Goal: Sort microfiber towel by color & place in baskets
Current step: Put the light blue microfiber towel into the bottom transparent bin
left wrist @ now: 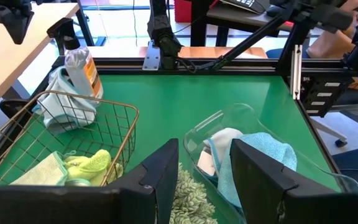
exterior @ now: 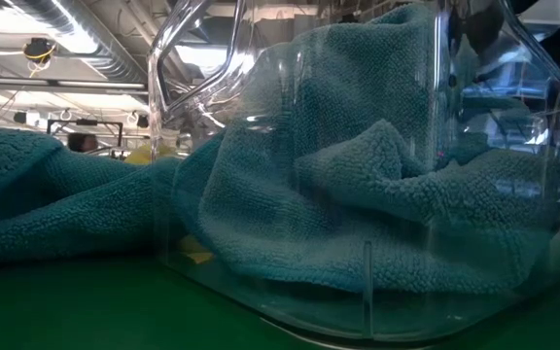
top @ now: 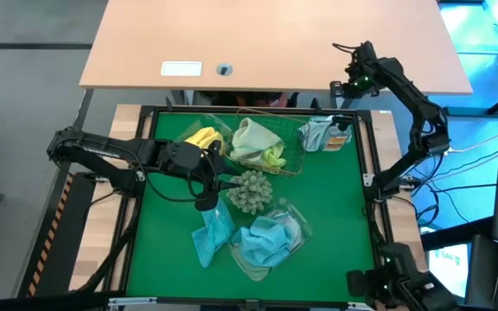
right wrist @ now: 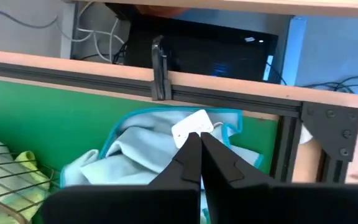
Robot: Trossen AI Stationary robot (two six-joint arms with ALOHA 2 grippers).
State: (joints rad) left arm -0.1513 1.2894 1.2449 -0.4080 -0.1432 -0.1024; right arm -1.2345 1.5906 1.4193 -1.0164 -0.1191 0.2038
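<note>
The left gripper (top: pixel 223 183) sits just left of centre in the high view, its fingers (left wrist: pixel 163 174) spread apart and empty, directly over the spiky grey-green ball (top: pixel 249 190). Just above the ball lies the wire basket (top: pixel 294 155), holding a pale sage towel (top: pixel 253 138) and a lime green towel (top: pixel 274 156); a yellow towel (top: pixel 202 137) lies in a clear tub at its left side. Below the ball, a light blue towel (top: pixel 212 235) lies loose on the mat, touching a clear tub (top: pixel 294 210) standing upright with another blue towel (top: pixel 268 240) bunched inside.

The right gripper (top: pixel 346 86) hangs at the upper right edge of the bench, its fingers pressed together, empty. Just below it lies a pale blue towel (top: pixel 316 134) beside an orange-labelled bottle (top: pixel 339 136).
</note>
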